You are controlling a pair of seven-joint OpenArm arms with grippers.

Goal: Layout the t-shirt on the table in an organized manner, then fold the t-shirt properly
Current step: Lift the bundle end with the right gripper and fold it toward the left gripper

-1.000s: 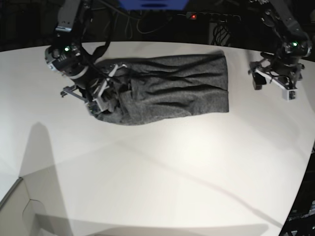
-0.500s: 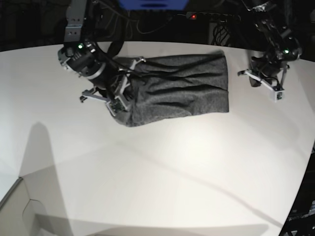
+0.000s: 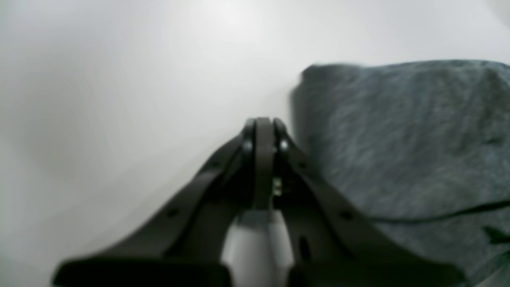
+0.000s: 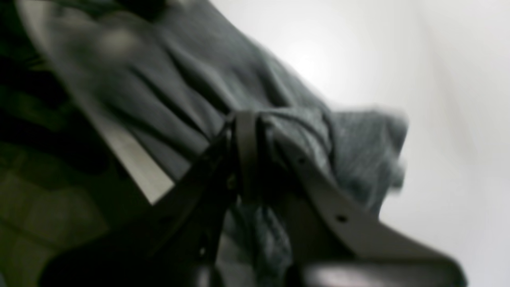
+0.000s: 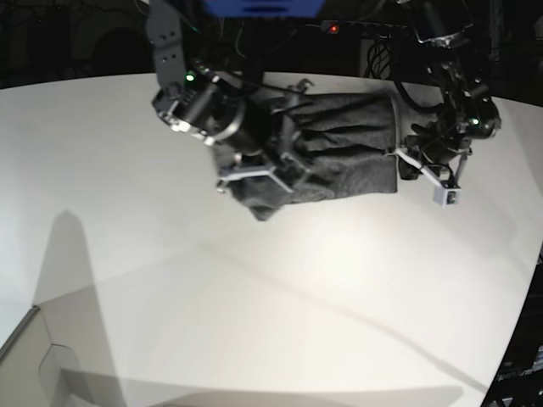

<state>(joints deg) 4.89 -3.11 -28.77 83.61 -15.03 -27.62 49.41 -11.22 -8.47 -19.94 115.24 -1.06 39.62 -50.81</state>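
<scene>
Since the counter (image 5: pixel 254 322) is mostly bare, you've got room: the shirt (image 5: pixel 356 144) lies bunched at the far edge. Your right gripper (image 4: pixel 247 131) has its jaws clenched on a fold, lifting that end over. Left gripper (image 3: pixel 263 131) sits beside the hem, jaws closed on nothing.

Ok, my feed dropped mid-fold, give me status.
Right gripper shut on shirt, lifting its end over. Left gripper shut, empty, beside the shirt's other edge. Table: nothing in the way.
</scene>
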